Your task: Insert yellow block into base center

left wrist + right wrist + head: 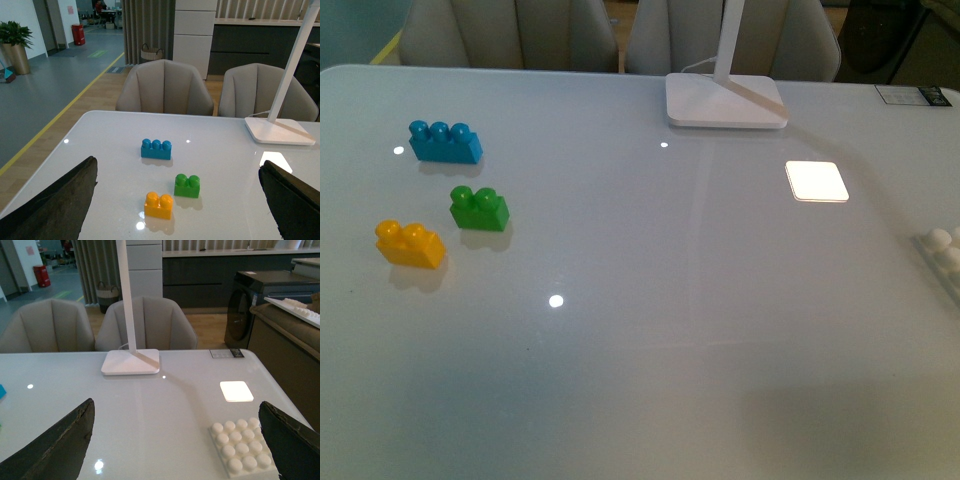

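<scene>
- The left gripper (177, 164) is wide open: its two dark fingers (55, 205) stand far apart, holding and touching nothing.
- The right gripper (177, 404) is also wide open and empty; one finger (292, 442) hides a corner of the base (243, 447).
- In the front view, the yellow block (410, 244) stands at the middle left of the frame, studs up, on the white table (640, 330).
- The green block (479, 208) is just behind it, a little to the right, near but apart.
- The base shows at the middle right edge of the front view, cut off by the frame, well apart from the yellow block.
- The blue three-stud block (444, 141) is at the upper left.
- The lamp foot (725, 100) is at the top centre, and grey chairs (510, 35) stand behind the table.
</scene>
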Tool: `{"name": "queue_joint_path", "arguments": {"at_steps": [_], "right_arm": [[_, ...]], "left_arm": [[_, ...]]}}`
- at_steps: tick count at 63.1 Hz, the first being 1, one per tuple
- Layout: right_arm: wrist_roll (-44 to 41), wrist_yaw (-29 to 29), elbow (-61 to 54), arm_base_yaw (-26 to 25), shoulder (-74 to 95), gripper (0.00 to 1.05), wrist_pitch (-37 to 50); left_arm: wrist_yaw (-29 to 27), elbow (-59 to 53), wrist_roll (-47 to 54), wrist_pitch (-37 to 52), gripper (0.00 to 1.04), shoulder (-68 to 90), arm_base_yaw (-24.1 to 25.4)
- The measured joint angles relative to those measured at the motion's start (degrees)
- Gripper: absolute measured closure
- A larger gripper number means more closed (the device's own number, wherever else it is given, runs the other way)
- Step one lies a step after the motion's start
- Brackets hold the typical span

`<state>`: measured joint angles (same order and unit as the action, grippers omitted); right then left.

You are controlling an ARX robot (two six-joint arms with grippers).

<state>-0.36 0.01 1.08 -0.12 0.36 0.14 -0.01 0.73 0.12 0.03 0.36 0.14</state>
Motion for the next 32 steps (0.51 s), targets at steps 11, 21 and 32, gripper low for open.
{"name": "queue_joint_path", "arguments": {"at_steps": [11, 21, 32], "right_arm": [[0.0, 0.0, 0.0, 0.0, 0.0, 0.09, 0.0], [3.5, 1.9, 2.1, 0.1, 3.0, 0.09, -6.3], [6.6, -6.4, 4.1, -12.2, 27.0, 0.09, 3.3]], "left_arm": [[0.0, 0.0, 0.0, 0.0, 0.07, 0.0, 0.0], [0.0, 0.0, 0.0, 0.0, 0.07, 0.0, 0.0], [0.0, 0.0, 0.0, 0.0, 0.07, 0.0, 0.0]]}}
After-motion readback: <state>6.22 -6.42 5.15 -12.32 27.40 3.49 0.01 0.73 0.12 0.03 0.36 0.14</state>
